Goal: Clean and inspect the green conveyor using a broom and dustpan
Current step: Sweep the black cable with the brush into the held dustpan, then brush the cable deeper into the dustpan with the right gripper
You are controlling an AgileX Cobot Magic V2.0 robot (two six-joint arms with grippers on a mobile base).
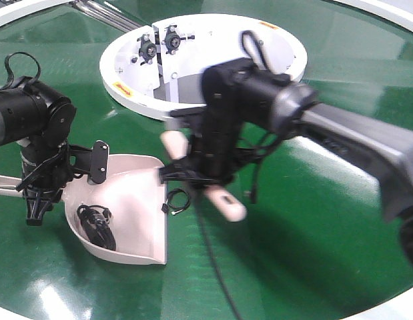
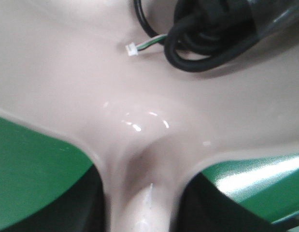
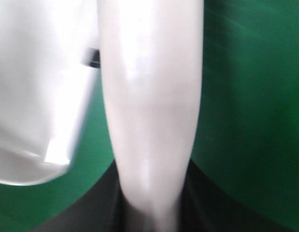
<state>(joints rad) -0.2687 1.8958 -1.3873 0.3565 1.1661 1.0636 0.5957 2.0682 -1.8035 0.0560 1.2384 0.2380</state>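
Fingers (image 3: 86, 212) of the right gripper (image 1: 196, 170) clasp the broom (image 1: 226, 203), those of the left gripper (image 1: 46, 190) the dustpan (image 1: 143, 193); we should sweep the small wire (image 1: 176, 200) low over the pan's lip.

One dustpan (image 1: 136, 200), one broom (image 1: 226, 205), one green conveyor (image 1: 313, 233) and two black cable coils (image 1: 96, 225) (image 1: 177, 200).

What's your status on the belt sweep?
Left gripper shut on dustpan handle. Right gripper shut on broom. Black cable coil in dustpan; small cable loop on belt at its lip.
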